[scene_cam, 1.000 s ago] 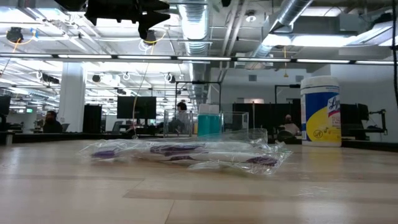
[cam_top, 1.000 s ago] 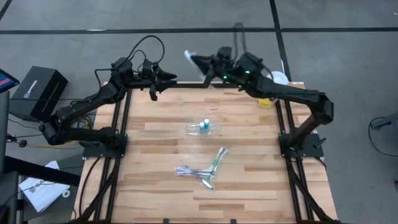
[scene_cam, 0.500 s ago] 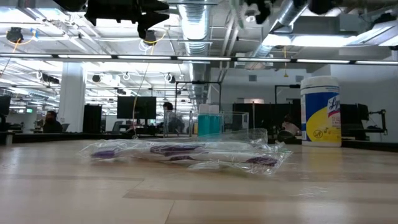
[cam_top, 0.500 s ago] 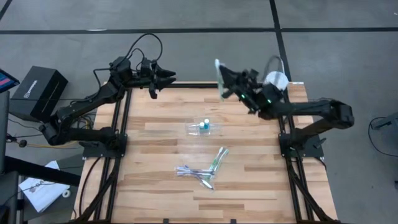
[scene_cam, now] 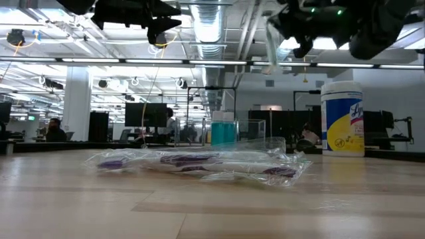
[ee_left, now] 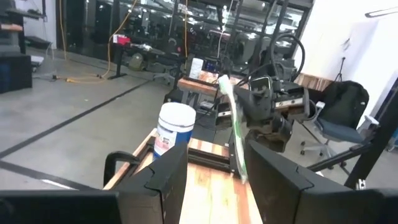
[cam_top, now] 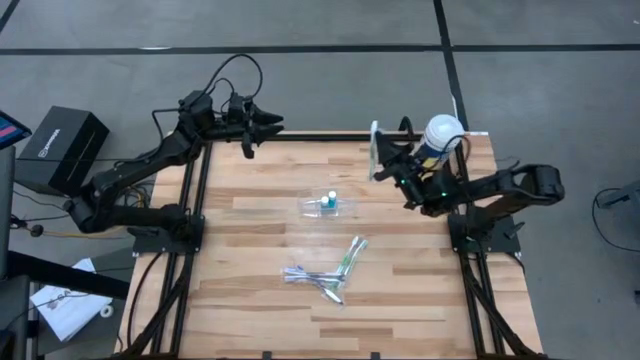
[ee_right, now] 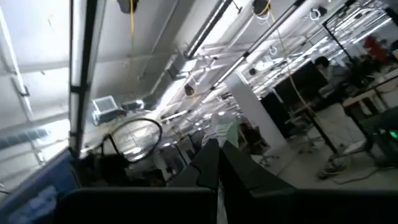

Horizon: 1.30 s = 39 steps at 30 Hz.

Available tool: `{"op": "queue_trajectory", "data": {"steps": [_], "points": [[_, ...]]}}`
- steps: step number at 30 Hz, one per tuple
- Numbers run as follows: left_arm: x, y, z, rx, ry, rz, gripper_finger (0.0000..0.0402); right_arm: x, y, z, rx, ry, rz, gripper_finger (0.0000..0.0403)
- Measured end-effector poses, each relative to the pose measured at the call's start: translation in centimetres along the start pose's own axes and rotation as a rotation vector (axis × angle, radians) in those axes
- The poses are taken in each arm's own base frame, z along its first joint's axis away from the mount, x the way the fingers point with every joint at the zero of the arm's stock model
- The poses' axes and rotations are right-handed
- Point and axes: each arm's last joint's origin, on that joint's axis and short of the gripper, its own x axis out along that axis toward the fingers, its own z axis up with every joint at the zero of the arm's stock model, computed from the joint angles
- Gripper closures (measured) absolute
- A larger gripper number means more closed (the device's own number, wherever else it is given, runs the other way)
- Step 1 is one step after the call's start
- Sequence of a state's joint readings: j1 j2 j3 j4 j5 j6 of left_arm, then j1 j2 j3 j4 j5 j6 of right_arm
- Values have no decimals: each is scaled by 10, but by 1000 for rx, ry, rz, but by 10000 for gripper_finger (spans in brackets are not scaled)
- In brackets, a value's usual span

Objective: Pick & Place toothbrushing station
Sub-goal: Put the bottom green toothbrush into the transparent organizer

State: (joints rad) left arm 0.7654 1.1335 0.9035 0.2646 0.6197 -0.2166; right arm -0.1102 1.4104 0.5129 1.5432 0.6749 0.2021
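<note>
High view | right claw (cam_top: 376, 160) raised, clamping green toothbrush (cam_top: 374, 150) | left claw (cam_top: 262, 125) parted, empty, table's far edge

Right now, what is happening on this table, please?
The right gripper is shut on a green toothbrush, holding it upright in the air near the canister. The left gripper waits open at the far edge of the table. The clear cup and more toothbrushes lie on the wood.
</note>
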Motion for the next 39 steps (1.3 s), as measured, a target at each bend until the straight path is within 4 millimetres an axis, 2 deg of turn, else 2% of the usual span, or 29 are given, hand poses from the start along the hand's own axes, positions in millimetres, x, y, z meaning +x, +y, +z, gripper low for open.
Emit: {"op": "queue_trajectory", "data": {"steps": [4, 8, 14, 20, 28, 39], "points": [[4, 4, -5, 12, 22, -21, 247, 0, -8, -20, -12, 40, -18, 403], [9, 8, -11, 27, 47, -32, 247, -3, -14, -52, 24, 125, -46, 403], [15, 14, -18, 53, 72, -28, 247, 7, -13, -81, 37, 150, -78, 403], [15, 18, -19, 60, 73, -19, 247, 17, -16, -99, 44, 162, -72, 403], [11, 24, -18, 63, 72, -12, 247, 10, -16, -120, 61, 216, -73, 403], [11, 24, -18, 100, 74, -16, 247, 6, -19, -128, 35, 237, -80, 403]]}}
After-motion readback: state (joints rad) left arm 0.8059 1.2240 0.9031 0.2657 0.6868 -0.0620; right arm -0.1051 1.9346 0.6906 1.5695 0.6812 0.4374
